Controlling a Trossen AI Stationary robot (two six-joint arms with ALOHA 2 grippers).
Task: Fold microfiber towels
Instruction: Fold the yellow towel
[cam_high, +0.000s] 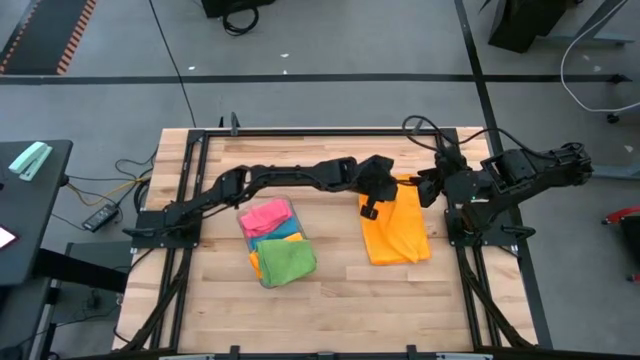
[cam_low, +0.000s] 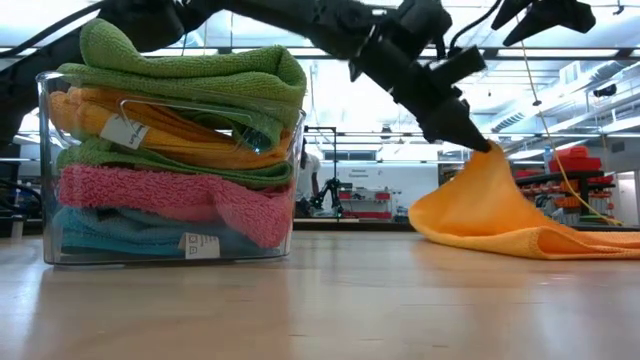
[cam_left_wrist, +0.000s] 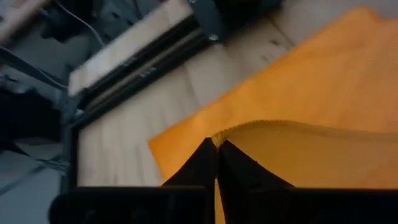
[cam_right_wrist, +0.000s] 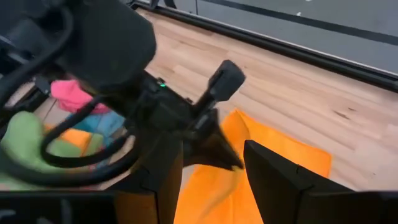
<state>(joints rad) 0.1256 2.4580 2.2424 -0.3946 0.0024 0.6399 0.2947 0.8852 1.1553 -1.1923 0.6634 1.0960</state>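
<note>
At centre-left of the high view the clear tray holds its stacked towels, the left gripper pinches the orange towel at centre-right, and the right gripper, partly obscured, gapes empty.

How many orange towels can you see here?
2, maybe more hidden. One orange towel lies spread on the table, its edge pinched by the left fingers. Another orange one sits folded in the clear bin.
</note>
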